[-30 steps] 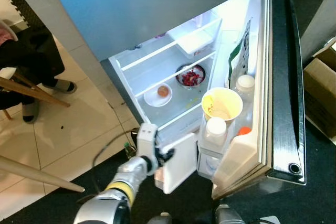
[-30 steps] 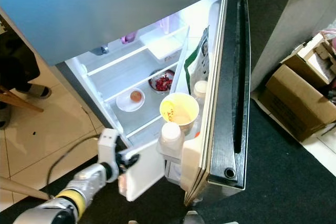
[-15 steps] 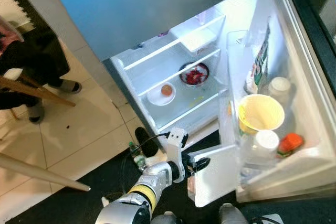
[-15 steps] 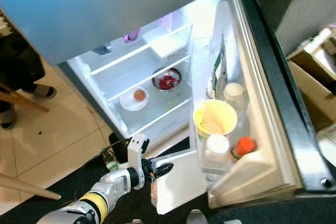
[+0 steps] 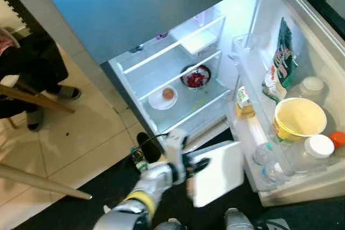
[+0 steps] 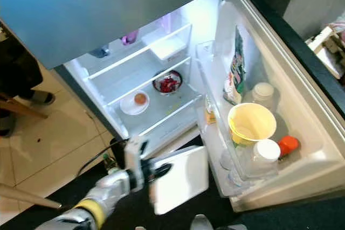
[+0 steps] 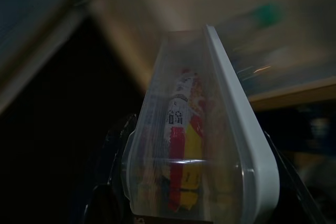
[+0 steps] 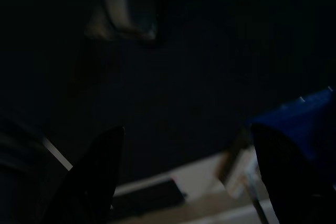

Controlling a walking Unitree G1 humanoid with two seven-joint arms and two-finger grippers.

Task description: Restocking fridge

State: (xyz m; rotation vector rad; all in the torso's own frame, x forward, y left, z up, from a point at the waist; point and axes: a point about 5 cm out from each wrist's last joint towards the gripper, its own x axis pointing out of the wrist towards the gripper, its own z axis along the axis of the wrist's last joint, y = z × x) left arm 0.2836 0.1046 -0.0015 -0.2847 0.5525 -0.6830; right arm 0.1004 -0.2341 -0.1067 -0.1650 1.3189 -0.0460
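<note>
We see a white, clear-walled container (image 5: 218, 172) showing red and yellow packaging inside, a white fridge interior (image 5: 178, 82) under a blue-grey door, a yellow bowl (image 5: 299, 120), an orange cap (image 5: 338, 139), a green-printed bag (image 5: 280, 57), red food in a dark bowl (image 5: 196, 77), beige floor tiles (image 5: 75, 138)

The fridge (image 5: 135, 9) has a smooth blue outside with a soft shine, and its inner walls are white glossy plastic. The shelves (image 5: 178, 76) look like clear glass or plastic with white edges. The left hand (image 5: 190, 164) grips a white plastic box (image 5: 221, 172) with a smooth matt lid; in the left wrist view its wall (image 7: 157, 156) is clear plastic with glossy printed packets inside. The door bins (image 6: 237, 171) are transparent plastic. The yellow bowl (image 6: 252, 123) looks matt. The floor tiles (image 5: 81, 138) are pale and a little glossy, beside a dark matt mat (image 6: 172, 216).
</note>
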